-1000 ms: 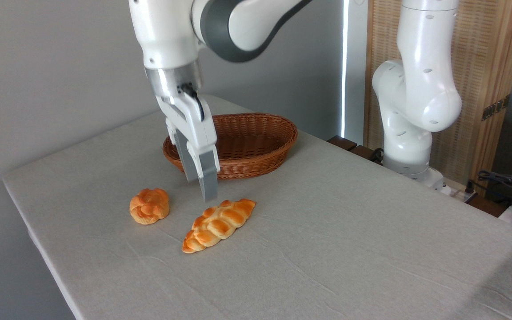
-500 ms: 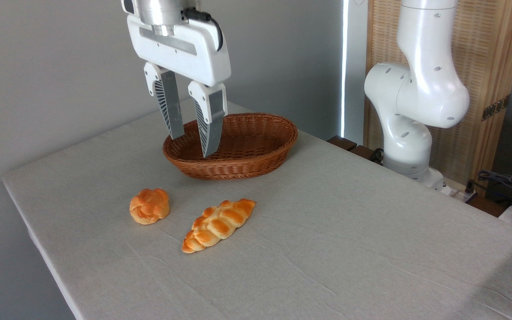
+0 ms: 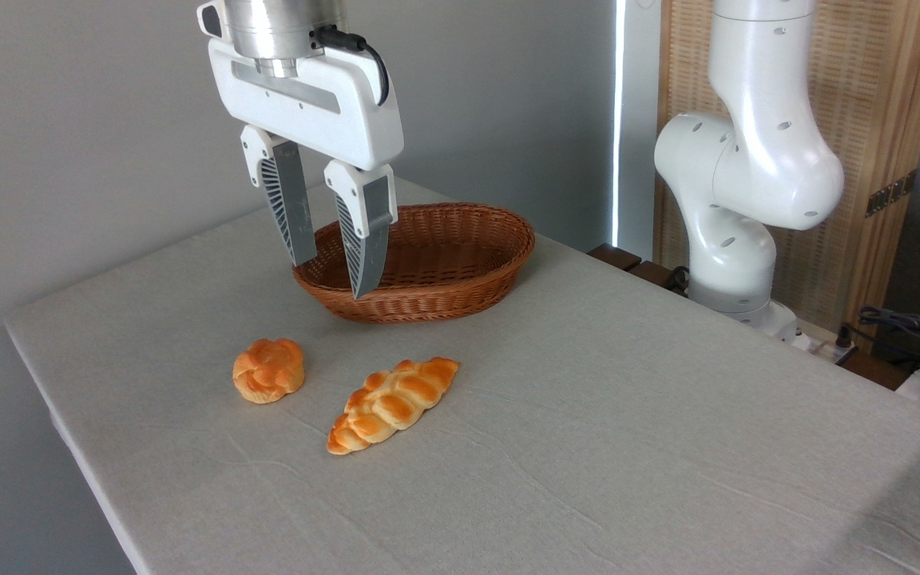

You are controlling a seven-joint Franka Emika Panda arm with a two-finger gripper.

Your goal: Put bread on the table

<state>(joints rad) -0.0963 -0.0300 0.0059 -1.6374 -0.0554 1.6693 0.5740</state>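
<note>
The bread (image 3: 393, 404), a long braided golden-orange loaf, lies flat on the table (image 3: 628, 415) near its front-left part. My gripper (image 3: 334, 279) hangs above the table, up and to the left of the bread, in front of the basket's left end. Its two grey fingers (image 3: 287, 209) point down with a gap between them and hold nothing. The gripper is well clear of the loaf.
A brown oval wicker basket (image 3: 460, 259) stands behind the bread and looks bare inside. A small round knotted bun (image 3: 269, 370) sits left of the loaf. The arm's white base (image 3: 739, 208) rises at the table's far right edge. Cables lie at far right.
The gripper rose from just above the bread's far end, turned so both fingers show, then shifted slightly left and down. Bread and bun did not move.
</note>
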